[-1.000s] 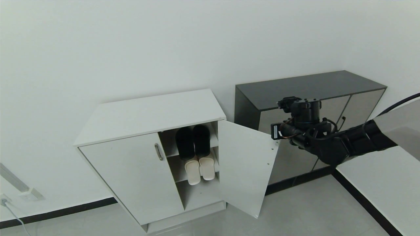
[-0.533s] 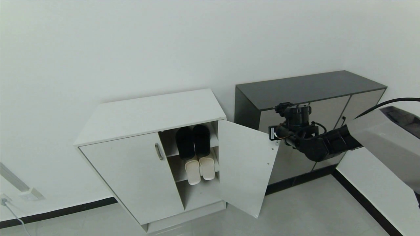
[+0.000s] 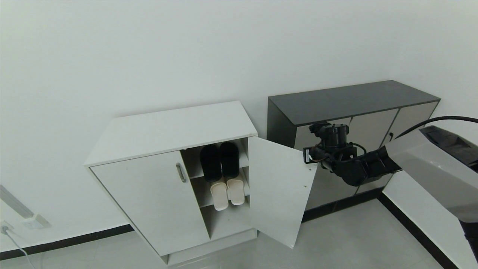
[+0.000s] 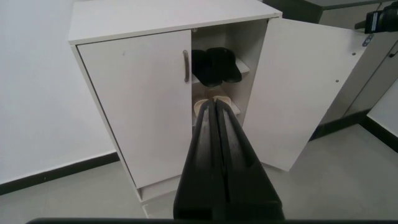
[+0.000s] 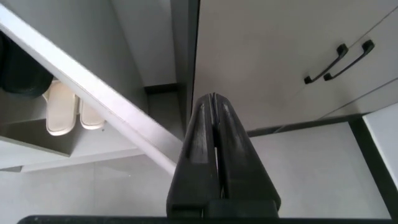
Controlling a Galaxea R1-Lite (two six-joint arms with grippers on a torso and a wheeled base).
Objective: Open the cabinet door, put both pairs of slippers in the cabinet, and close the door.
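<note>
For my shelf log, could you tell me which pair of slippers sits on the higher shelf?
The black pair, on the upper shelf of the open white cabinet; the cream pair lies on the shelf just below.

The cabinet is plain white, its handle silvery grey. It holds black slippers and cream slippers. The sideboard is dark grey with paler grey fronts. The left pincer and right pincer are black.
</note>
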